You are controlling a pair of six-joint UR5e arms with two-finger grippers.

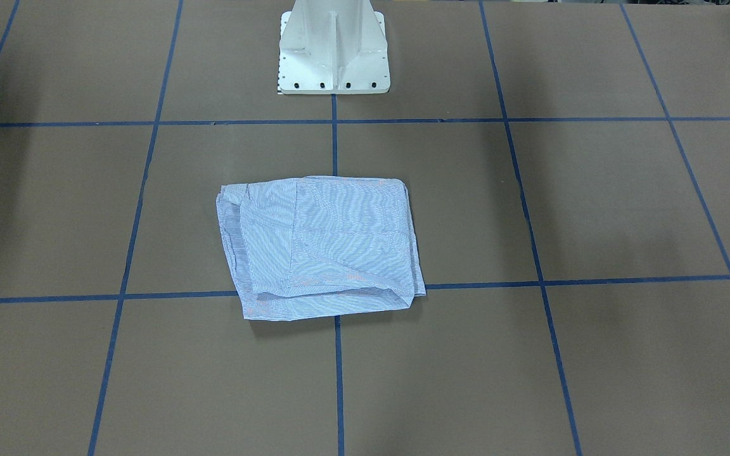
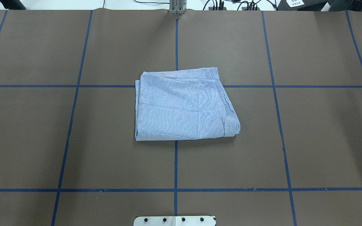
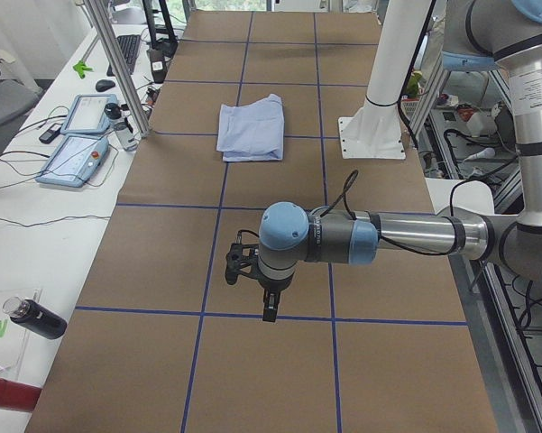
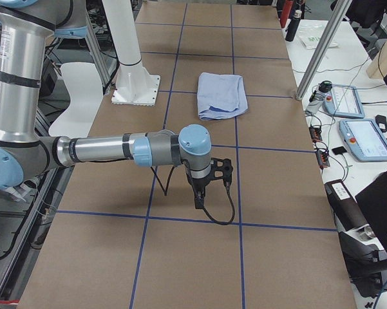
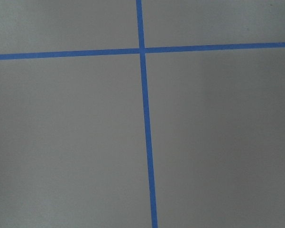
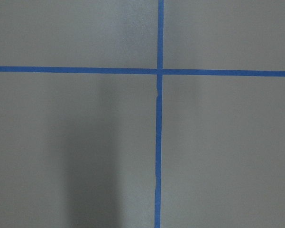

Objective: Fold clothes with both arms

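Centrally, folded shirt [image 2: 181, 105], well apart from left fingers [image 3: 269, 309], right fingers [image 4: 198, 199]

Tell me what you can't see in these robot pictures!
Shirt: collar, buttons and pocket hidden inside its folds, overhead and front views.
Left hand: left side view only, too small to tell open or shut.
Right hand: right side view only, same.
Wrist views: only table and tape; no hands.
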